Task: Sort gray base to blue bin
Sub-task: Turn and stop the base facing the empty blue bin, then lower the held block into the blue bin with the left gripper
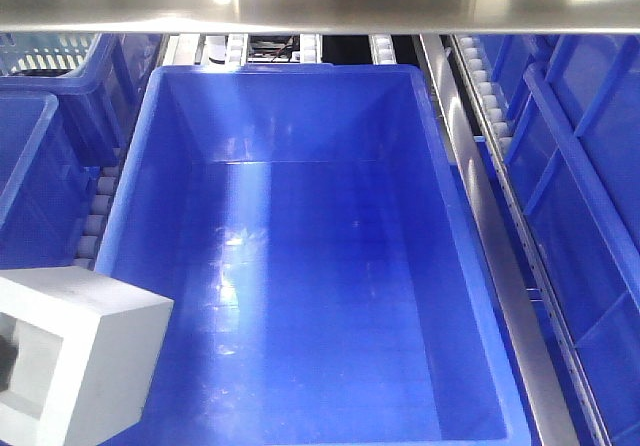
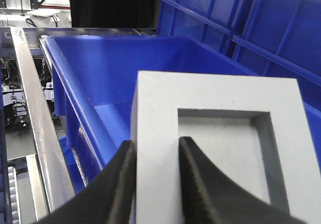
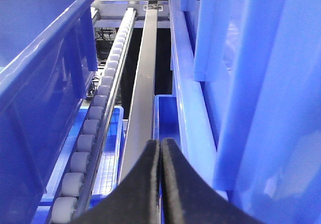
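The gray base (image 1: 85, 351) hangs at the lower left of the front view, over the left rim of the blue bin (image 1: 130, 196), its recessed face turned to the left. In the left wrist view the gray base (image 2: 220, 108) fills the lower right, recess facing the camera. My left gripper (image 2: 156, 146) is shut on its left wall, one finger outside and one finger inside the recess. The blue bin (image 2: 100, 68) lies behind it, and its inside shows only bare floor. My right gripper (image 3: 161, 144) is shut with nothing in it, above a steel rail.
A steel bar (image 1: 320, 6) spans the top of the front view. Roller tracks (image 3: 93, 128) and a steel rail (image 3: 143, 103) run beside the bin. Other blue crates (image 1: 590, 196) stand to the right, and more crates (image 1: 40, 116) to the left.
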